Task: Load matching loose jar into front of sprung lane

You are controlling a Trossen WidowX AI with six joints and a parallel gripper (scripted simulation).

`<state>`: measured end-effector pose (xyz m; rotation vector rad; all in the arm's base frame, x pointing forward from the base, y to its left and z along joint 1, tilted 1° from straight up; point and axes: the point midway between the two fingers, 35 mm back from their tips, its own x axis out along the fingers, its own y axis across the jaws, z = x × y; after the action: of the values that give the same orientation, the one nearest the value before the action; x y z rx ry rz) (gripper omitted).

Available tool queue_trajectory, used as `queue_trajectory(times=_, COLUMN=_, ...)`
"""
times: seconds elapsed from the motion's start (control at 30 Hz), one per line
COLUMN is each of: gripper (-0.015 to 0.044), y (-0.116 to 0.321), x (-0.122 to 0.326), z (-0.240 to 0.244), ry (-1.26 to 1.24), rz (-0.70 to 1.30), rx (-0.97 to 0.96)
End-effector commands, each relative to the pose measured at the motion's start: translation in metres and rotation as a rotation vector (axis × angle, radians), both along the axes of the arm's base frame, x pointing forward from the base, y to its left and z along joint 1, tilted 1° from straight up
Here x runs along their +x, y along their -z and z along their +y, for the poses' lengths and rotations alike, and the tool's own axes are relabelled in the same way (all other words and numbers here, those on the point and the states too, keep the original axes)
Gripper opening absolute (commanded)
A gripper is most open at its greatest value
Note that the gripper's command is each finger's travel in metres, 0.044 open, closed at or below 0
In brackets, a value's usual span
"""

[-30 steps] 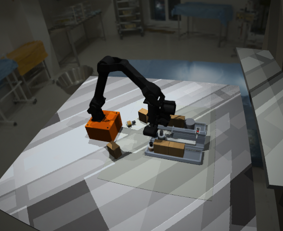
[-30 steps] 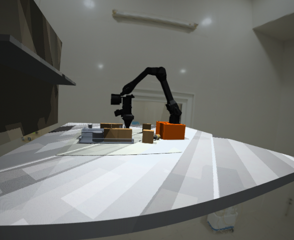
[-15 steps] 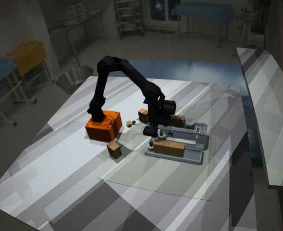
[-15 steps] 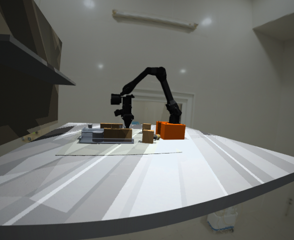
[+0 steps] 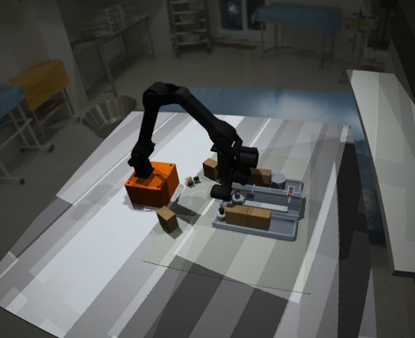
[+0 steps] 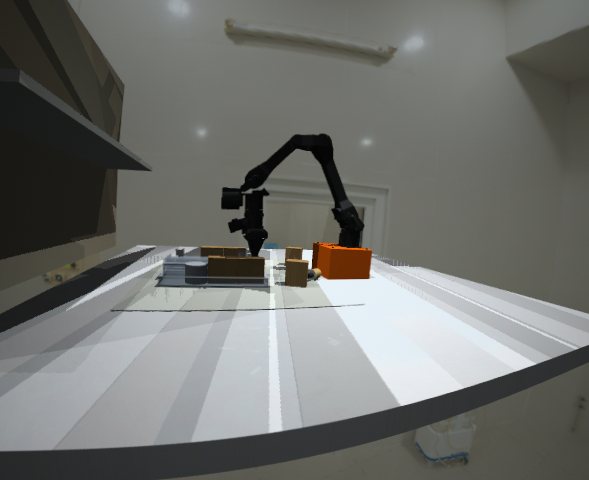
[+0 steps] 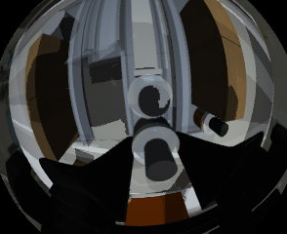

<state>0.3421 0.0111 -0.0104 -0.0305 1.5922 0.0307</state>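
My gripper [image 5: 223,193] [image 6: 255,254] [image 7: 153,138] points down at the front end of the sprung lane, shut on a jar [image 7: 161,163] with a pale shoulder and dark cap. A finger hides this jar in the top view. The matching lane jar [image 5: 237,197] [image 7: 149,93] stands upright directly behind it. The two overlap in the wrist view; I cannot tell whether they touch. Behind the lane jar is the pale pusher plate [image 7: 147,71], with a long pale bar [image 5: 267,205] [image 7: 143,34] running back. The low front stop and the held jar's base are hidden.
Brown boxes [image 5: 247,217] [image 6: 236,269] [image 7: 233,73] stand in the side lane, with a banded, dark-capped jar [image 5: 221,215] [image 7: 212,123] at their front. More boxes [image 5: 260,177] [image 7: 41,93] flank the other side. A small jar [image 5: 189,181] lies near the orange base [image 5: 149,194] [image 6: 343,262]. A single box [image 5: 167,219] stands nearby.
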Motion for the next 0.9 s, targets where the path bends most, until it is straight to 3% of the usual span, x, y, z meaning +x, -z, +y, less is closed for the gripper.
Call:
queue_trajectory(times=0.0, gripper=0.0, y=-0.0045, x=0.0106, z=0.0009, ry=0.004, rz=-0.035, rx=0.004)
queue_trajectory(times=0.87, gripper=0.0, y=-0.0046, x=0.0141, z=0.001, ry=0.004, rz=-0.035, rx=0.004)
